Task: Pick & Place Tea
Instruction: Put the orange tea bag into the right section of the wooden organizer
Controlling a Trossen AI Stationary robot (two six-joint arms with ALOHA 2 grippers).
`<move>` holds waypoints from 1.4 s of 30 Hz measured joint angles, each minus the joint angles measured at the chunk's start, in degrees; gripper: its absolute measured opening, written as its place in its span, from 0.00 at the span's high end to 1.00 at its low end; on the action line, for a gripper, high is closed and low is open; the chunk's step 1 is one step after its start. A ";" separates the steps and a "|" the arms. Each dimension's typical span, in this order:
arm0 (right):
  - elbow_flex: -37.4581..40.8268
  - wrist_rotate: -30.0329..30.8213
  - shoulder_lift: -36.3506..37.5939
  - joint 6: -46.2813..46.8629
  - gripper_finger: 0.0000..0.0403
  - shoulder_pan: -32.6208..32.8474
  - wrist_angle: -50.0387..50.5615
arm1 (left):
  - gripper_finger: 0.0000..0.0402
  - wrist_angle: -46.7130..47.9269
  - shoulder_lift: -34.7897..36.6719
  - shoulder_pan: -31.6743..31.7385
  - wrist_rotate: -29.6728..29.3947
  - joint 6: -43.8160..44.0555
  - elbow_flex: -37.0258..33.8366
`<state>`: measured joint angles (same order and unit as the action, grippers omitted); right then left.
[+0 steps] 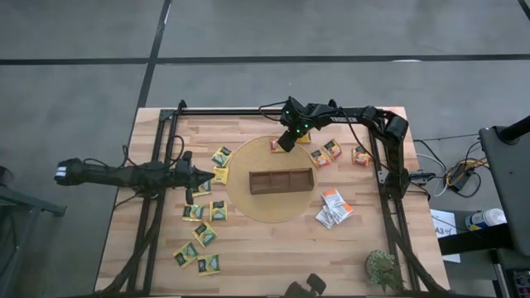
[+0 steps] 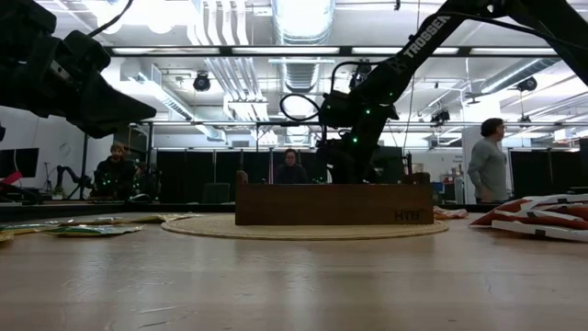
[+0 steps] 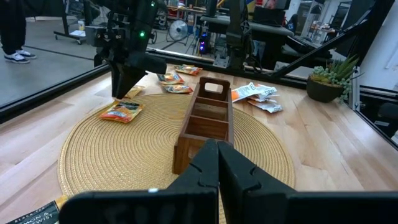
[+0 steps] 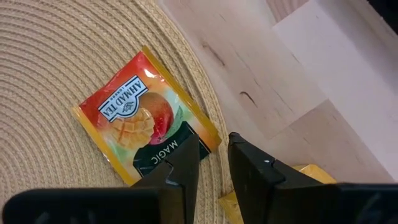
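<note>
One orange packet [image 4: 144, 118] — label only wrist-visible.

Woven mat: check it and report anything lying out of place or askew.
One orange tea packet lies loose on the far edge of the woven mat, skewed and outside the wooden tray. The right gripper hangs just over its corner. Nothing looks spilled or damaged.

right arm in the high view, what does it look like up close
The right arm is dark and jointed, with white TROSSEN lettering along one link and small green lights glowing near its wrist. Thin black cables trail off its base. Its pincer ends in two dark, flat, wedge-shaped fingers. The left arm is the same dark build.
</note>
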<state>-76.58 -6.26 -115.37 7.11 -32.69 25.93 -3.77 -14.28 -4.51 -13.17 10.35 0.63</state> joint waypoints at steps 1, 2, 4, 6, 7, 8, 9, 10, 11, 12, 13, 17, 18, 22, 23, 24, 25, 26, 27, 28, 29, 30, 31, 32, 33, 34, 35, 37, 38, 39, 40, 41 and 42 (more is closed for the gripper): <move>0.00 0.00 0.00 0.00 0.80 0.09 -0.02 | 1.00 0.00 0.00 0.00 0.00 0.00 0.01; 0.00 0.00 0.00 0.00 0.80 0.18 -0.02 | 1.00 0.00 0.00 -0.02 0.00 0.00 0.01; 0.00 -0.01 0.00 0.00 0.80 0.32 -0.16 | 1.00 0.02 0.00 0.00 0.00 0.00 0.01; 0.00 -0.02 0.00 -0.04 0.80 0.46 -0.22 | 1.00 0.01 0.00 -0.01 0.00 0.00 -0.01; 0.00 0.00 0.00 -0.02 0.80 0.47 -0.25 | 1.00 0.01 0.00 0.00 0.00 0.00 0.00; 0.00 0.00 0.00 -0.02 0.80 0.48 -0.33 | 1.00 0.00 0.00 0.00 0.00 -0.02 -0.01; 0.00 0.00 0.00 -0.02 0.80 0.48 -0.39 | 1.00 0.02 0.00 -0.02 0.00 -0.02 0.01; 0.00 0.01 0.00 -0.02 0.80 0.48 -0.42 | 1.00 0.01 0.00 -0.01 0.00 0.00 0.00; 0.00 0.00 0.00 -0.02 0.80 0.48 -0.42 | 1.00 0.01 0.00 -0.02 0.00 0.00 0.00; 0.04 0.02 0.00 -0.02 0.80 0.48 -0.46 | 1.00 0.00 0.00 -0.01 0.00 0.00 0.00; 0.15 0.00 0.00 -0.03 0.80 0.48 -0.52 | 1.00 0.00 0.00 0.00 0.00 0.00 -0.01; 0.31 0.02 0.00 -0.02 0.80 0.45 -0.59 | 1.00 0.01 0.00 -0.01 0.00 0.00 -0.01; 0.31 0.04 0.00 -0.02 0.80 0.44 -0.65 | 1.00 0.01 0.00 -0.01 0.00 0.00 0.01; 0.31 0.20 0.00 0.22 0.80 0.44 -0.83 | 1.00 0.00 0.00 0.00 0.00 0.00 0.01; 0.31 0.20 0.00 0.22 0.80 0.44 -0.85 | 1.00 0.01 0.00 -0.02 0.00 0.00 -0.01; 0.31 0.20 0.00 0.23 0.80 0.44 -0.87 | 1.00 0.00 0.00 -0.02 0.00 0.00 0.00; 0.31 0.20 0.00 0.24 0.80 0.44 -0.87 | 1.00 0.00 0.00 -0.01 0.00 0.00 -0.01; 0.31 0.21 0.00 0.24 0.80 0.44 -0.87 | 1.00 0.01 0.00 -0.02 0.00 -0.01 -0.01; 0.31 0.21 0.00 0.26 0.80 0.44 -0.90 | 1.00 0.01 0.00 0.00 0.00 0.00 -0.01; 0.31 0.22 0.00 0.26 0.80 0.44 -0.93 | 1.00 0.00 0.00 0.00 0.00 0.00 -0.01; 0.31 0.22 0.00 0.28 0.80 0.44 -0.97 | 1.00 0.00 0.00 0.00 0.00 0.00 -0.01; 0.31 0.22 0.00 0.35 0.80 0.44 -1.00 | 1.00 0.00 0.00 -0.02 0.00 0.00 -0.01; 0.31 0.22 0.00 0.54 0.80 0.44 -1.01 | 1.00 0.00 0.00 0.00 0.00 0.00 0.00; 0.31 0.25 -0.01 0.74 0.80 0.44 -1.03 | 1.00 0.00 0.00 0.00 0.00 0.00 0.01; 0.31 0.26 -0.02 0.98 0.80 0.44 -1.08 | 1.00 0.01 0.00 -0.02 0.00 0.00 0.00; 0.31 0.28 0.00 1.15 0.80 0.44 -1.08 | 1.00 0.01 0.00 -0.02 0.00 0.00 -0.01; 0.31 0.37 -0.01 1.35 0.80 0.44 -1.08 | 1.00 0.00 0.00 -0.02 0.00 0.00 0.01; 0.44 0.41 0.00 1.55 0.80 0.44 -1.18 | 1.00 0.02 0.00 0.00 0.00 0.00 -0.01; 0.55 0.39 0.00 1.53 0.80 0.44 -1.27 | 1.00 0.00 0.00 -0.02 0.00 0.00 0.01; 0.65 0.39 -0.02 1.53 0.80 0.44 -1.29 | 1.00 0.01 0.00 -0.01 0.00 0.00 0.00; 0.74 0.39 -0.02 1.68 0.80 0.44 -1.29 | 1.00 0.00 0.00 -0.02 0.00 0.00 0.01; 0.80 0.39 -0.02 1.94 0.80 0.44 -1.33 | 1.00 0.01 0.00 -0.02 0.00 0.00 0.01; 0.85 0.39 -0.02 2.16 0.80 0.44 -1.32 | 1.00 0.00 0.00 -0.02 0.00 0.00 -0.01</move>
<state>-75.72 -5.88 -115.39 9.27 -32.25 24.62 -3.77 -14.28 -4.54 -13.17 10.35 0.62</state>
